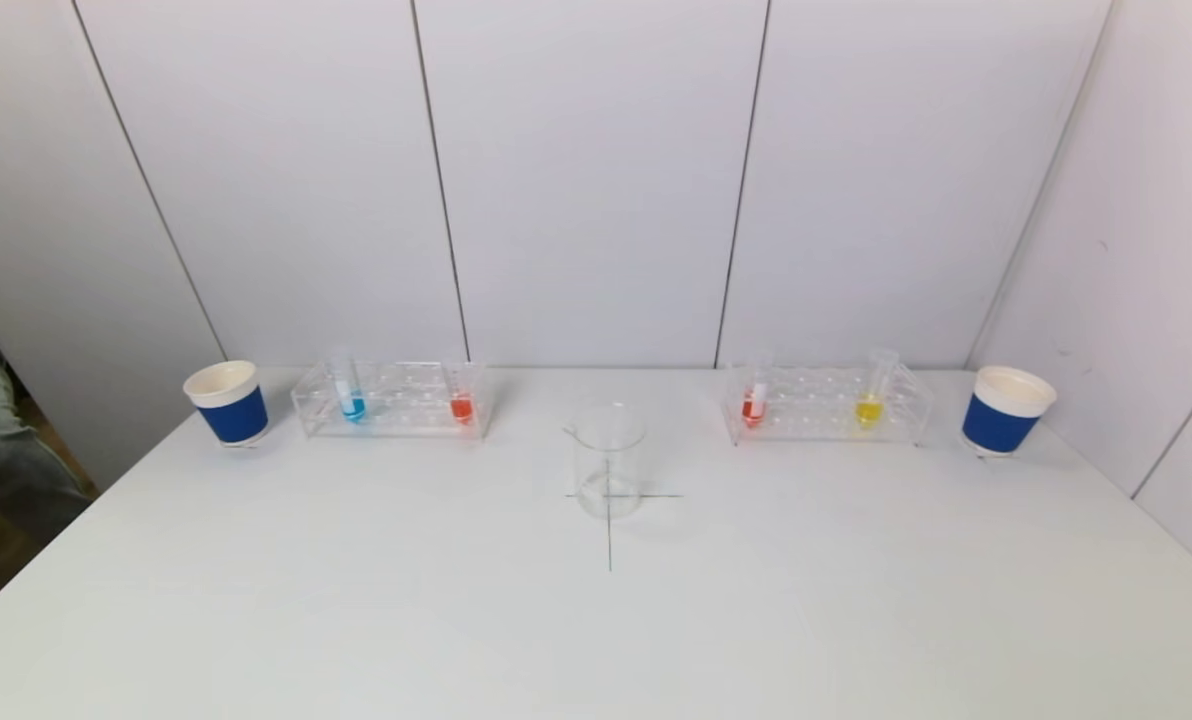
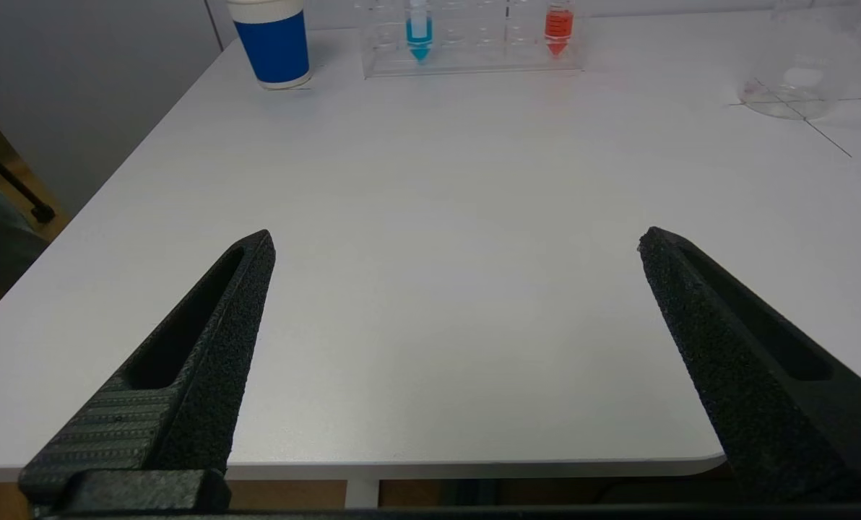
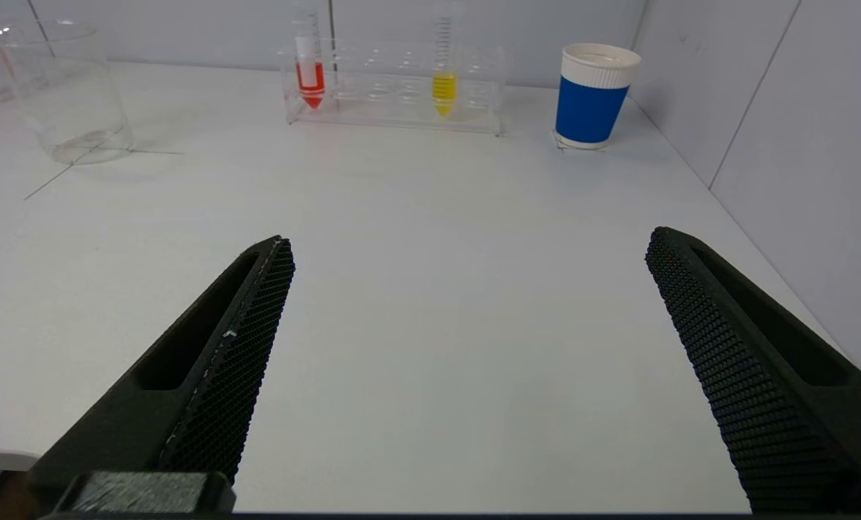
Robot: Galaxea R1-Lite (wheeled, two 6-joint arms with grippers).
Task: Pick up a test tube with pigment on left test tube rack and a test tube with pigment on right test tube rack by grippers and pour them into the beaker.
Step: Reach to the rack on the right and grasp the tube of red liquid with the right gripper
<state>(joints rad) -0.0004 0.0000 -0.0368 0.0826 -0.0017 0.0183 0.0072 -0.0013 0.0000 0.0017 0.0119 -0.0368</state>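
A clear beaker (image 1: pixel 608 462) stands mid-table on a drawn cross. The left test tube rack (image 1: pixel 393 400) holds a blue-pigment tube (image 1: pixel 349 392) and a red-pigment tube (image 1: pixel 462 398). The right test tube rack (image 1: pixel 824 404) holds a red tube (image 1: pixel 755 396) and a yellow tube (image 1: pixel 874 390). My left gripper (image 2: pixel 456 242) hangs open over the table's near edge, far short of the blue tube (image 2: pixel 418 30) and red tube (image 2: pixel 558 27). My right gripper (image 3: pixel 469 245) is open too, well back from its red tube (image 3: pixel 310 72) and yellow tube (image 3: pixel 443 81). Neither arm shows in the head view.
A blue paper cup (image 1: pixel 228 403) stands left of the left rack and another blue cup (image 1: pixel 1003 410) right of the right rack. White wall panels close the back and right side. The table's left edge (image 2: pixel 149 137) drops off beside the left cup.
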